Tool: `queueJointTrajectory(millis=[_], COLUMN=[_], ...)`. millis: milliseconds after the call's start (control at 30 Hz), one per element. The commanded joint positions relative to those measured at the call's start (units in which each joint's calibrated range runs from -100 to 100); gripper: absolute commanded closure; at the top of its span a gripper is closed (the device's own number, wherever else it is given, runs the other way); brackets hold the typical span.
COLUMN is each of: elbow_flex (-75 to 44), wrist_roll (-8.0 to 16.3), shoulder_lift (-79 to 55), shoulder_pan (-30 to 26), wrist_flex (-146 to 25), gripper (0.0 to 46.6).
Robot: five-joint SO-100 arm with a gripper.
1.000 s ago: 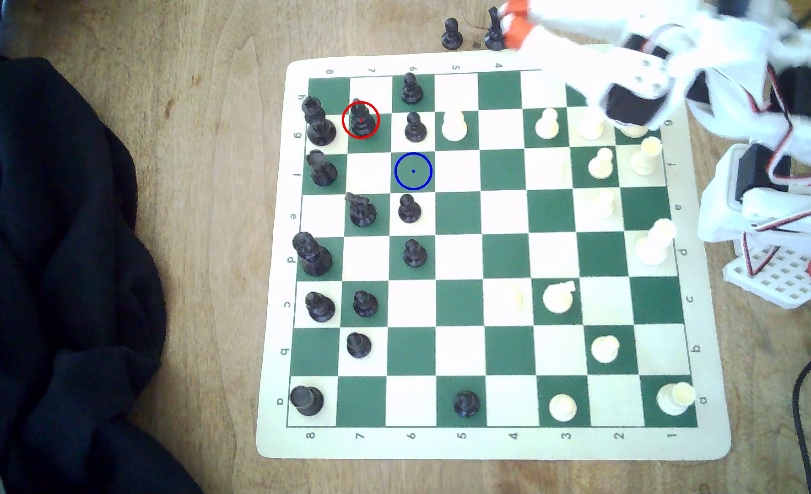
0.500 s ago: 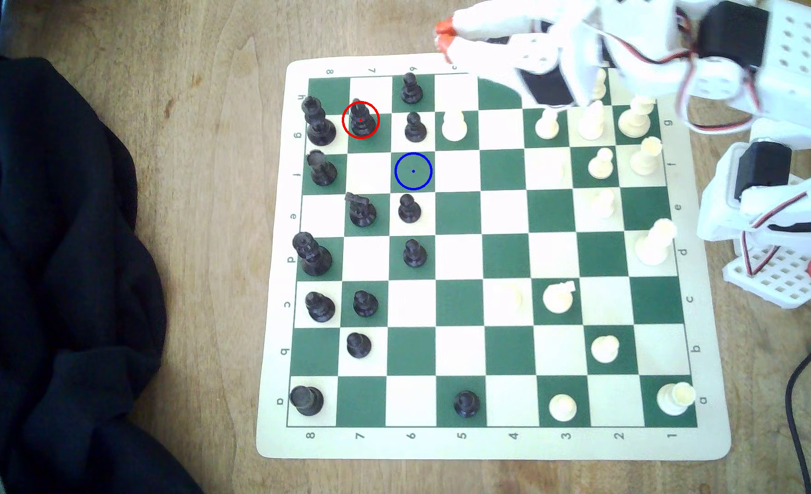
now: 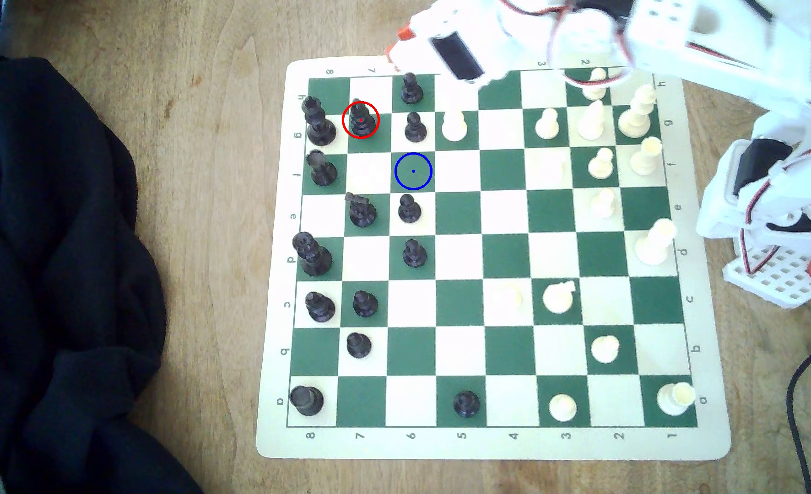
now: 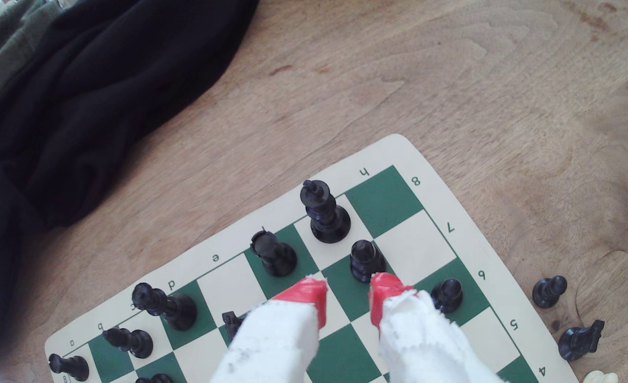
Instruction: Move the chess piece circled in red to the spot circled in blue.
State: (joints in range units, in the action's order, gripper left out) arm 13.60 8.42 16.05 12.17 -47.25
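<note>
The chess piece circled in red (image 3: 361, 118) is a black bishop on a green square near the board's far left corner in the exterior view. In the wrist view the bishop (image 4: 366, 259) stands just beyond the right red fingertip (image 4: 384, 291). The spot circled in blue (image 3: 413, 171) is a bare green square, one square diagonally nearer and to the right of the bishop. My gripper (image 3: 396, 43) hovers over the board's far edge, up and to the right of the bishop. In the wrist view the gripper (image 4: 347, 292) is open with nothing between its fingers.
A black king (image 3: 318, 121) stands just left of the bishop and black pawns (image 3: 414, 127) stand to its right. White pieces (image 3: 594, 118) crowd the board's right side. A black cloth (image 3: 51, 266) lies left of the board. Two black pieces (image 4: 550, 291) sit off the board. The arm's base (image 3: 774, 266) is at the right.
The arm has swung to the exterior view's left along the board's far edge, bringing the gripper from around column 4 to above columns 6 and 7. No piece has moved.
</note>
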Motion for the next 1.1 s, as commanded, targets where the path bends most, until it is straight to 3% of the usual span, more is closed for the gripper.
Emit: queueJointTrajectory(millis=[0, 600, 1067], elbow_flex=[-11.6, -27.3, -31.5], wrist_roll=[-0.3, -0.5, -0.5], shoulder_lift=[-5.6, -25.7, -32.2], shoulder_pan=[0.5, -0.5, 0.2], wrist_flex=[-3.0, -5.2, -3.5], gripper=[38.7, 36.5, 36.2])
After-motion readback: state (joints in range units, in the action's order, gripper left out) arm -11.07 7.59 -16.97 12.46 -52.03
